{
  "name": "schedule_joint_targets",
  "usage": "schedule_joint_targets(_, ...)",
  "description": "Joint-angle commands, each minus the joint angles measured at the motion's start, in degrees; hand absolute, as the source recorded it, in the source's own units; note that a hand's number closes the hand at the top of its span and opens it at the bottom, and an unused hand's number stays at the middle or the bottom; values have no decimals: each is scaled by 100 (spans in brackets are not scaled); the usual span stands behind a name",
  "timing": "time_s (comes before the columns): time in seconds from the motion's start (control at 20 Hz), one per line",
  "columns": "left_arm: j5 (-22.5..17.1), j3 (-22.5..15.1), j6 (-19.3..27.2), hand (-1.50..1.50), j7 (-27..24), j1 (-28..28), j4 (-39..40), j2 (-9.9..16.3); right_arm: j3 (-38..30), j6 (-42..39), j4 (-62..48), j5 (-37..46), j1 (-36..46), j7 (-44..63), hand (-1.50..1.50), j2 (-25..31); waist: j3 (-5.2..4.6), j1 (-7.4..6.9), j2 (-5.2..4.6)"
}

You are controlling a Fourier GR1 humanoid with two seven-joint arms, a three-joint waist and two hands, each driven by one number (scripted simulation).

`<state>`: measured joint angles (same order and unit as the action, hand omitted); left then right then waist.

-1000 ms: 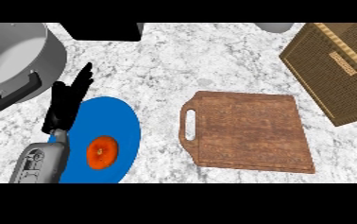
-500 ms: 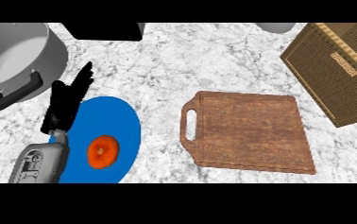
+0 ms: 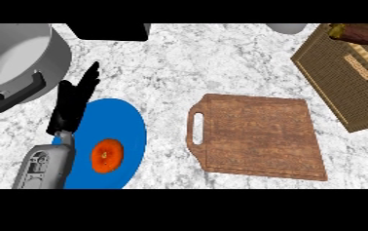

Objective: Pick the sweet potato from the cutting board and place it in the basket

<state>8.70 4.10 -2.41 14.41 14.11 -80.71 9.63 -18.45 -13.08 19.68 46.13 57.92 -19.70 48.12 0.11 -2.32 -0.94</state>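
The brown wooden cutting board lies right of the middle with its handle slot toward the left, and nothing sits on it. A woven tan basket stands at the right edge. A dark reddish-brown sweet potato is in the air above the basket's far end, partly cut off by the view's top. My left hand rests at the far left with its fingers straight and pointing up, holding nothing. My right hand shows nowhere in the view.
A blue plate with a round orange fruit on it lies beside my left forearm. A grey pot with a black handle fills the top left. A black box and a pale round object stand at the back edge.
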Motion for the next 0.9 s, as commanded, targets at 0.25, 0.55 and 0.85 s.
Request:
schedule_joint_targets(0.25,-38,137,-147,0,-481,-108,371,153,-732,570,-587,-605,-12,-595,-150,-76,4,-13,-18)
schedule_joint_targets(0.55,68,-46,32,0,-156,-99,11,-60,-1385,1140,-666,-1137,-46,-547,-150,293,10,-21,-1)
schedule_joint_targets(0.85,-1,84,22,0,63,92,-14,34,-1928,586,-1065,-1590,-197,-109,-150,1257,20,17,-13)
